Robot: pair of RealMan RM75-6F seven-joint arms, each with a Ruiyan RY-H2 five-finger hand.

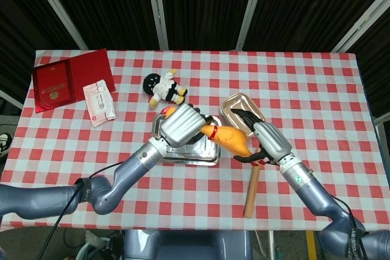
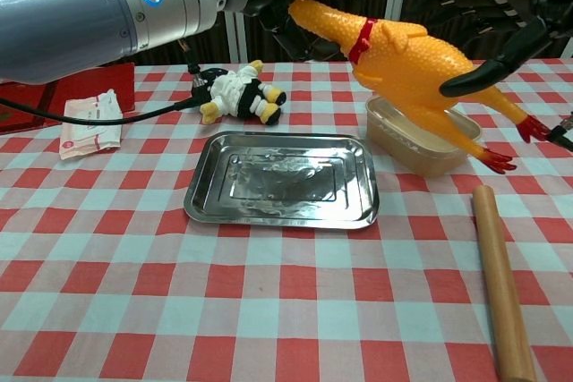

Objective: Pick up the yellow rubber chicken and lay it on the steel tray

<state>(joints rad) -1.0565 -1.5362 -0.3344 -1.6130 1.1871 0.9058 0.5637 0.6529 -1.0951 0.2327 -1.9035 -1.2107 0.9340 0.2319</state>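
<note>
Yellow chicken: the yellow rubber chicken hangs in the air, gripped at its head and neck end by the left hand; its body slants down and away from that hand, toward the right hand.
Chicken's place: in the chest view it sits above the beige tub, off to the far side of the steel tray – not yet over the tray's middle.
Left hand: clenched round the chicken's neck; the fingers themselves are mostly in shadow in the chest view.
Right hand: fingers spread around the chicken's lower body, one dark finger lying across it in the chest view; whether it bears any weight or only touches, I cannot tell.
Step in hand: my judgement – handing the chicken over from the left hand to the right.
Doing it well: hold the body steady between the right hand's fingers, and loosen the left hand only once the right has closed firmly on it.
Watch for: the legs trail near the tub and the wooden rolling pin, so a low sweep could knock either.
Hard to make out: the chicken's head is hidden behind the left hand in the chest view; the right hand's palm is cut off at the frame edge in the chest view.
</note>
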